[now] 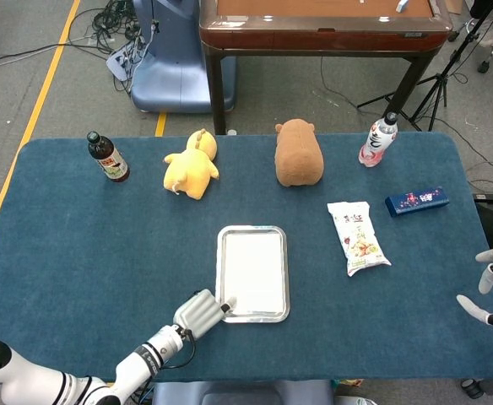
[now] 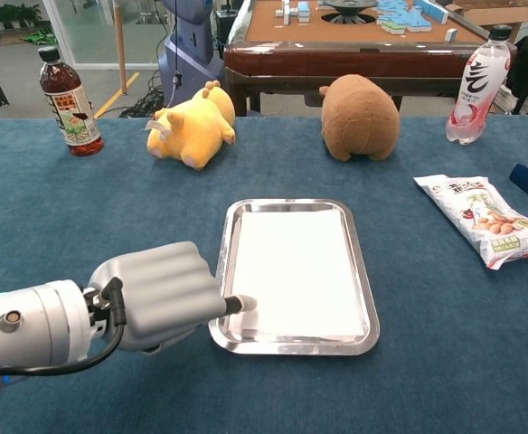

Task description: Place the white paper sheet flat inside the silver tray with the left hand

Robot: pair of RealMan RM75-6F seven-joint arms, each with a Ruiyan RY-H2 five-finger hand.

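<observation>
The white paper sheet (image 1: pixel 253 270) (image 2: pixel 296 267) lies flat inside the silver tray (image 1: pixel 285 270) (image 2: pixel 363 271) at the table's middle front. My left hand (image 1: pixel 200 312) (image 2: pixel 160 294) sits at the tray's near-left corner with its fingers curled into a fist. One fingertip (image 2: pixel 244 304) reaches over the rim and touches the paper's near-left corner. I see nothing gripped in that hand. My right hand (image 1: pixel 490 287) hangs at the table's right edge, far from the tray, fingers apart and holding nothing.
A dark sauce bottle (image 1: pixel 108 158), a yellow plush (image 1: pixel 192 164), a brown plush (image 1: pixel 299 153) and a pink drink bottle (image 1: pixel 379 140) line the far side. A snack bag (image 1: pixel 358 237) and a blue packet (image 1: pixel 416 201) lie right of the tray.
</observation>
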